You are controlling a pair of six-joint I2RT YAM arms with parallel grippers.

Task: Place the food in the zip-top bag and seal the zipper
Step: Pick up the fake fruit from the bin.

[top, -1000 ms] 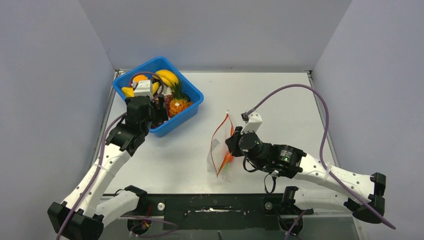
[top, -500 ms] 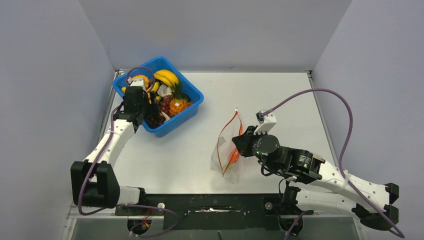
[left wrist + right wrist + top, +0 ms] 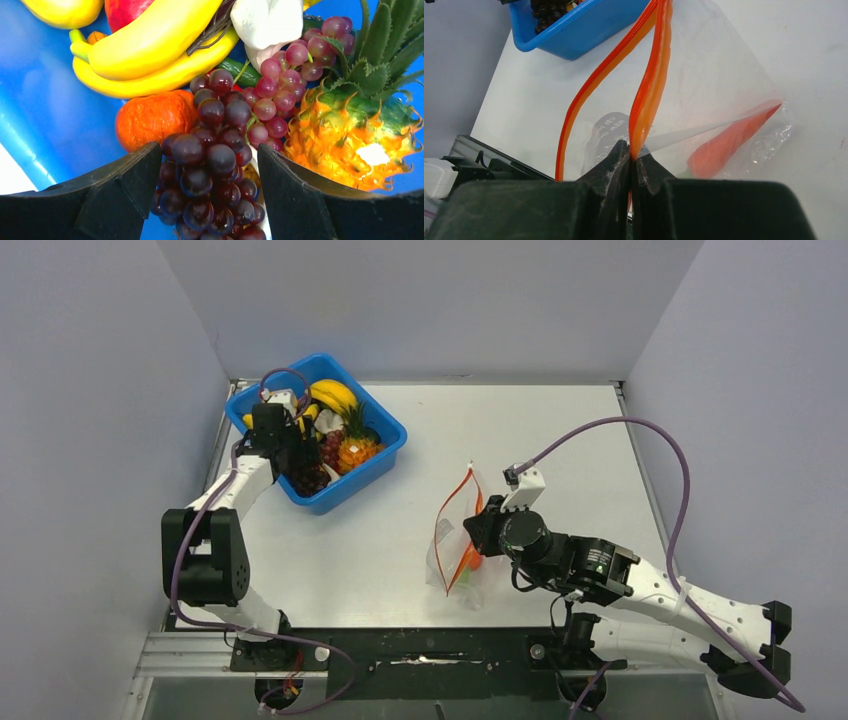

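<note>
My left gripper [image 3: 209,172] is open inside the blue bin [image 3: 378,422], its jaws on either side of a dark purple grape bunch [image 3: 212,185], apart from it. Beside the grapes lie yellow bananas [image 3: 150,52], an orange fruit [image 3: 150,117], a pineapple [image 3: 350,135] and lighter grapes [image 3: 290,85]. My right gripper [image 3: 630,156] is shut on one side of the zipper [image 3: 651,85] of the clear zip-top bag [image 3: 455,540], holding its mouth open. A red-orange carrot [image 3: 729,142] lies inside the bag.
The blue bin sits at the table's back left, by the left wall. The bag stands near the table's middle front. The black frame rail [image 3: 430,650] runs along the near edge.
My left arm has reached further into the bin and lowered its gripper over the grapes. My right gripper has shifted the bag slightly right and then held it.
</note>
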